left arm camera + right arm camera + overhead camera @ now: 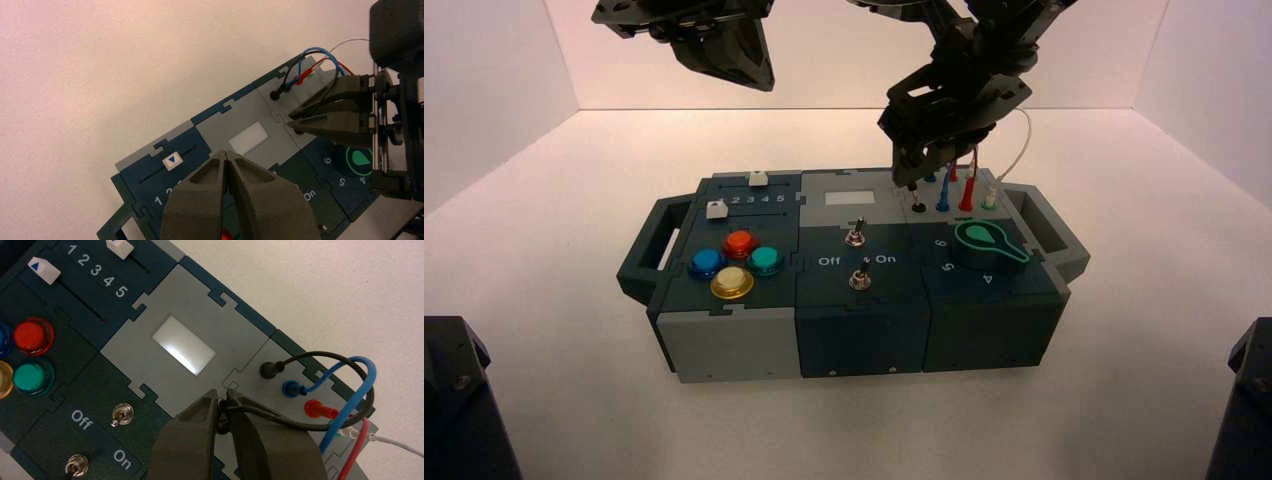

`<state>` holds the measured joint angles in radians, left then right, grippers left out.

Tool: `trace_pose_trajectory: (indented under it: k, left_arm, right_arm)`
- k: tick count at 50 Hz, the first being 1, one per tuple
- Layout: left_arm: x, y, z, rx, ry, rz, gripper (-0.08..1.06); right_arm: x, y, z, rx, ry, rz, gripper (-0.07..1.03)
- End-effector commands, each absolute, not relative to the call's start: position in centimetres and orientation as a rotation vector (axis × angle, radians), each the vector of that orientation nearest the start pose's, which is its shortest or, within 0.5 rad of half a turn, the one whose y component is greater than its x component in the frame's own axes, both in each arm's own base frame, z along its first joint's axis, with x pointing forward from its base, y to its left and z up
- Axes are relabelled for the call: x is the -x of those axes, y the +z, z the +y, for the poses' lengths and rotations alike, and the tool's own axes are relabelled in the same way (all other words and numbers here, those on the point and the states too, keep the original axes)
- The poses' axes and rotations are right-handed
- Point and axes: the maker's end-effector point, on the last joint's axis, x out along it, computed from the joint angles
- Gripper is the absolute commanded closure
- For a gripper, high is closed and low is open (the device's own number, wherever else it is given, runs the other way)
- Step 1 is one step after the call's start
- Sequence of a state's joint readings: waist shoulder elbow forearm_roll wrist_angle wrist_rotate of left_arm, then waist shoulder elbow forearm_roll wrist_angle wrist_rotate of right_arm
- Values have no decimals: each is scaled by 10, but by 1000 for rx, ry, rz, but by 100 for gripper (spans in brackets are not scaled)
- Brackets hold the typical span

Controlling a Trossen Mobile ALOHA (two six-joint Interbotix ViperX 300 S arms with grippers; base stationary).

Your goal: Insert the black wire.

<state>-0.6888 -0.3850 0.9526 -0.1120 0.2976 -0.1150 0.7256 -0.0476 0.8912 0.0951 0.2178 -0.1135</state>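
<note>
Holds the black wire [305, 426] by its free plug [223, 426], clamped in the right gripper [908, 182] at the box's one o'clock, probably for lining up with the front black socket [919, 208], with the left gripper [225, 153] parked, jaws together, towards eleven.

On the pale tabletop [574, 300] there stands one box [724, 345] with a dark handle [636, 255] at its left side and a grey-edged handle [1064, 240] at its right.
</note>
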Motion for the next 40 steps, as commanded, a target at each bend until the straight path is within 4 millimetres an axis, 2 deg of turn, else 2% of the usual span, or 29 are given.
trace_pose_trajectory:
  k: [1,40]
  left_arm:
    - [-243,146,-208,-73,-589,858,101]
    - [-246,150,-210,-79,-595,845,101]
  right_arm:
    - [-254,60,230,389,692,982,98]
    - [-253,59,229,397,692,994,99]
